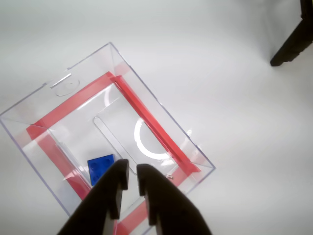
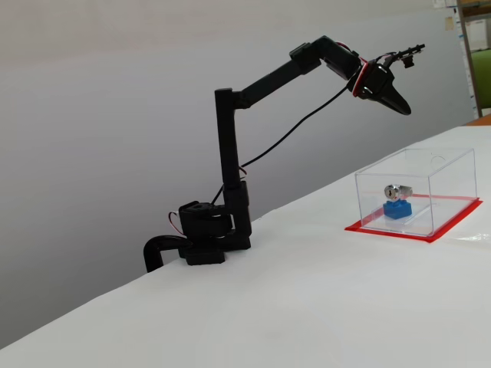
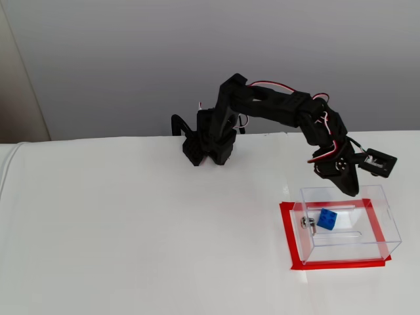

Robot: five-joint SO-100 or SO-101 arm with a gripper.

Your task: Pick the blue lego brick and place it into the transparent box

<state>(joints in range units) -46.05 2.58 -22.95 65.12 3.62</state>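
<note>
Blue lego brick [image 3: 327, 218] sat studs-up inside transparent box [image 3: 387, 226], beside silver lock; box upright on red base.
</note>
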